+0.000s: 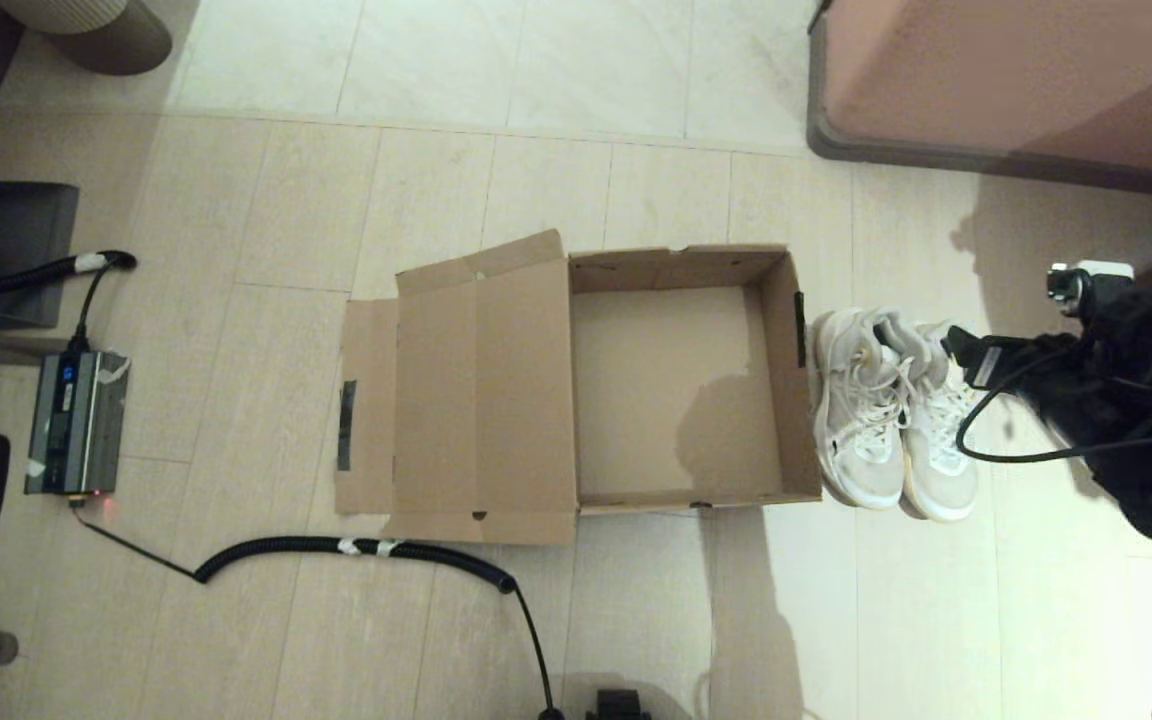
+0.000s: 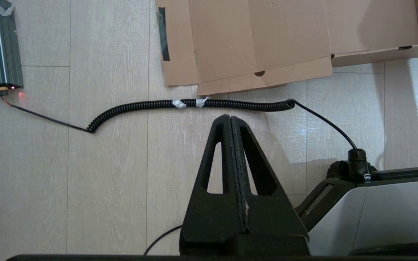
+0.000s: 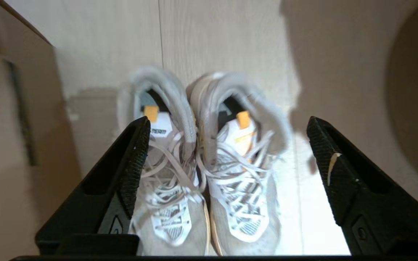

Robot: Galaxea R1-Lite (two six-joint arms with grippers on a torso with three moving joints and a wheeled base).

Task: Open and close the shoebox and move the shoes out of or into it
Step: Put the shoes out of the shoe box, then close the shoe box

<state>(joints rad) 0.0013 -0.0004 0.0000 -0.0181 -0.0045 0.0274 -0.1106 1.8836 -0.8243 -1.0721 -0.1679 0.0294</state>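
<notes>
- The left pincer (image 2: pixel 235 119) is parked low by the robot's base, fingers pressed flat together on nothing, pointing at bare floor (image 2: pixel 107 174) with the coiled black cable (image 2: pixel 194 104) just beyond its tips.
- The shoebox (image 1: pixel 676 390) stands open and empty on the floor, its lid (image 1: pixel 476 400) folded flat out to the robot's left, with the tape strip on the outermost flap.
- The shoes (image 1: pixel 891 415) stand as a pair just outside the box's right wall, side by side and touching, the nearer one close against the cardboard.
- The right pincer (image 3: pixel 227 145) hangs over them with its fingers spread wide and holding nothing; both shoes show between its fingers (image 3: pixel 136 152), tongues and laces up.
- Judged step: take the shoes for the box. A good grip would probably close across both collars where the inner walls meet, so that the pair lifts as one, with the laces kept clear of the pads.
- The box's right wall is the edge to mind: the soles must rise above its rim before travelling sideways, or the light, empty box may be pushed along.
- Room is open on the shoes' right; the box interior looks wide enough for both shoes.
- Farthest off, a pink bed or sofa (image 1: pixel 1016 80) edge stands well apart.
</notes>
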